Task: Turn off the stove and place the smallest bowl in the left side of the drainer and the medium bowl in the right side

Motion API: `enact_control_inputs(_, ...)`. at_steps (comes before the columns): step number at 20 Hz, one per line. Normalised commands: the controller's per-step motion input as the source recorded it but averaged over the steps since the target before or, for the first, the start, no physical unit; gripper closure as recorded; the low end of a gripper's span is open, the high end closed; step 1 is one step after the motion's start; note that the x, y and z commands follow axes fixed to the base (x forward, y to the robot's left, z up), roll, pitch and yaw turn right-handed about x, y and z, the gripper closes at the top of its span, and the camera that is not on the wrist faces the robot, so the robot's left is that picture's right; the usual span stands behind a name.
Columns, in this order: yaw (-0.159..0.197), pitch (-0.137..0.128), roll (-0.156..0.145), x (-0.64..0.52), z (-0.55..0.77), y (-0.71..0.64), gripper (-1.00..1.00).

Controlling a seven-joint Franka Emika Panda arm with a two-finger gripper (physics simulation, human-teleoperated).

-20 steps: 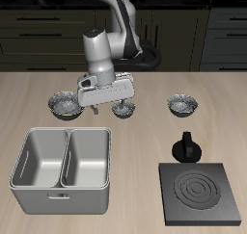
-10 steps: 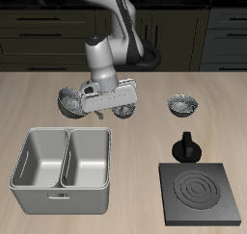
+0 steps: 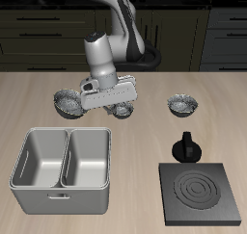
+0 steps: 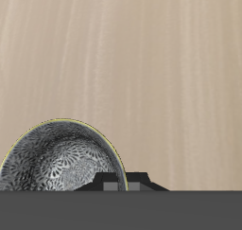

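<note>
My gripper (image 3: 119,102) is low over the smallest bowl (image 3: 123,110), a shiny crinkled metal bowl at the middle of the back row. In the wrist view the fingers show close together at the gripper (image 4: 121,183), on the rim of this bowl (image 4: 59,163). The medium bowl (image 3: 181,105) stands apart, behind the stove knob (image 3: 185,147). The stove (image 3: 203,195) has a dark coil and sits at the table's front edge. The drainer (image 3: 64,187), a grey two-compartment tub, stands near the front edge with nothing in it.
The widest bowl (image 3: 68,104) stands close beside the gripper, on the side away from the medium bowl. The robot's arm (image 3: 101,55) rises behind the bowls. Dark cabinets run along the back of the table.
The gripper came down onto the smallest bowl, then rose slightly. The bowl stays at about the same spot. The widest bowl has shifted slightly, but the medium bowl, the drainer and the stove have not moved.
</note>
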Motion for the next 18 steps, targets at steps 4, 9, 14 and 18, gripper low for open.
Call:
enact_control_inputs(4,0.007,-0.006,-0.006,-0.02,0.16,-0.04,1.0)
enact_control_inputs(9,0.004,0.012,-0.037,0.12,0.32,-0.12,1.0)
enact_control_inputs(14,0.055,0.013,-0.104,0.28,0.44,-0.27,1.0)
enact_control_inputs(18,0.043,-0.003,-0.078,0.27,0.49,-0.3,1.0)
